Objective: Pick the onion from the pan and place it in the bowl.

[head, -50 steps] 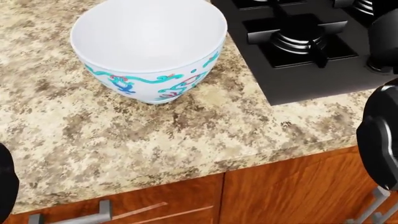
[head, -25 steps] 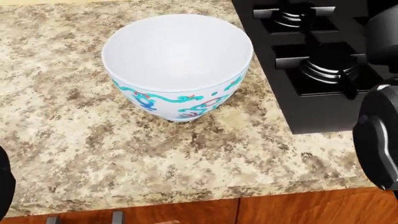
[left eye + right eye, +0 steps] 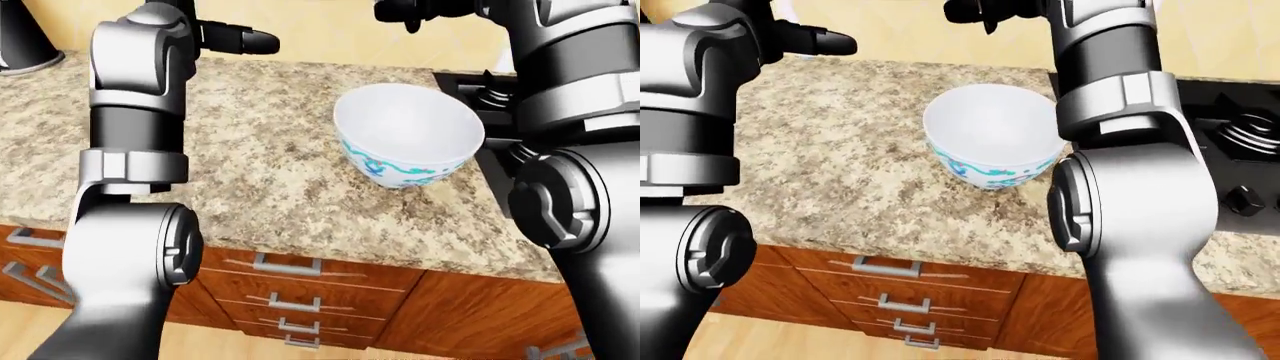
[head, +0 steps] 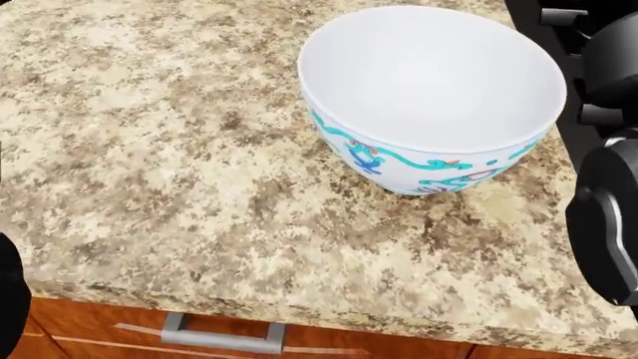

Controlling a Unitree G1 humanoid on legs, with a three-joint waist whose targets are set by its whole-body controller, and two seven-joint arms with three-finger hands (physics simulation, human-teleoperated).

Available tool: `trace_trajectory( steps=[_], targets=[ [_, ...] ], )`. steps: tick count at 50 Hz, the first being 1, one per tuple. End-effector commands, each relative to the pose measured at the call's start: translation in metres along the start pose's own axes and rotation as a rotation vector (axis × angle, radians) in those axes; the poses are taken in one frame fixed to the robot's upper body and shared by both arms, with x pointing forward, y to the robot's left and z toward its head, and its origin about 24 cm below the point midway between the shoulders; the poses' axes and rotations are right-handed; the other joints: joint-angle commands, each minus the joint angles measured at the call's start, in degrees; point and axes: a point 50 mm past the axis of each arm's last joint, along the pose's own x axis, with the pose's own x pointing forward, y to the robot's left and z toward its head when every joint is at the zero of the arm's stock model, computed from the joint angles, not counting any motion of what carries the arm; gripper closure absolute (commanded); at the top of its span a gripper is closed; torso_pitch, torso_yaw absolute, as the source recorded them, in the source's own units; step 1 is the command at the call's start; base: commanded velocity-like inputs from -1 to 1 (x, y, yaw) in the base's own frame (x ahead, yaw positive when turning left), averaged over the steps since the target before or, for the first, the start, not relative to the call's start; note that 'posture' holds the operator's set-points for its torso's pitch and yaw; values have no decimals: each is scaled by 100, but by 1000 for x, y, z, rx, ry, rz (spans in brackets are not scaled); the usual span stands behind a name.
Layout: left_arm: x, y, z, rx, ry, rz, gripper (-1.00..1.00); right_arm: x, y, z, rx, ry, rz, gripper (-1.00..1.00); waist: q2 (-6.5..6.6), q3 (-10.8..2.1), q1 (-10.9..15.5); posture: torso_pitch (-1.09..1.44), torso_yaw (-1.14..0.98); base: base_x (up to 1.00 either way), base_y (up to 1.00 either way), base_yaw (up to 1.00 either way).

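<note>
Left-eye view: both arms rise over the granite surface point(image 3: 250, 172), screening the black stove point(image 3: 490, 86) beside the empty patterned bowl point(image 3: 408, 135), drawers point(image 3: 290, 296) below; each hand's finger spread is unreadable, and no onion or pan shows.

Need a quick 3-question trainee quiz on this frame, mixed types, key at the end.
1. True or false: the bowl already holds the onion.
2. Multiple choice: in the head view, the bowl stands on
A) the black stove
B) the speckled granite counter
C) a wooden tray
3. Fill in: in the left-eye view, the drawers below the counter edge have metal ____.

Key:
1. False; the bowl's inside is bare white, and no onion or pan shows in any view.
2. B; the stove lies to the bowl's right in the right-eye view.
3. Handles.
</note>
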Motion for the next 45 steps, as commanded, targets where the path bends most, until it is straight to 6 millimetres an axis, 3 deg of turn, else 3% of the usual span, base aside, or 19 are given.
trace_trajectory(
  steps=[1, 3, 4, 5, 8, 18, 45],
  targets=[
    [-12, 2, 35, -11, -148, 4, -100, -12, -8, 29, -23, -111, -38, 100, 19, -225, -25, 0, 0, 0, 0, 0],
    [-12, 2, 36, -10, -149, 3, -100, -12, -9, 29, -24, -106, -41, 100, -164, -236, 31, 0, 0, 0, 0, 0],
    [-12, 2, 36, -10, -149, 3, -100, -12, -9, 28, -27, -103, -43, 100, -197, -207, 50, 0, 0, 0, 0, 0],
    [-12, 2, 35, -10, -149, 3, -100, -11, -10, 27, -32, -96, -45, 100, -101, -223, 69, 0, 0, 0, 0, 0],
    [-12, 2, 35, -8, -147, 3, -100, -8, -11, 22, -58, -76, -50, 100, -67, -319, 81, 0, 0, 0, 0, 0],
    [-7, 11, 28, -4, -136, 20, -100, -8, -12, 11, -214, 53, -4, 100, 40, -391, 67, 0, 0, 0, 0, 0],
    [-5, 10, 22, -6, -127, 18, -100, -29, -26, 0, -421, 232, 88, 100, 40, -347, 31, 0, 0, 0, 0, 0]
  ],
)
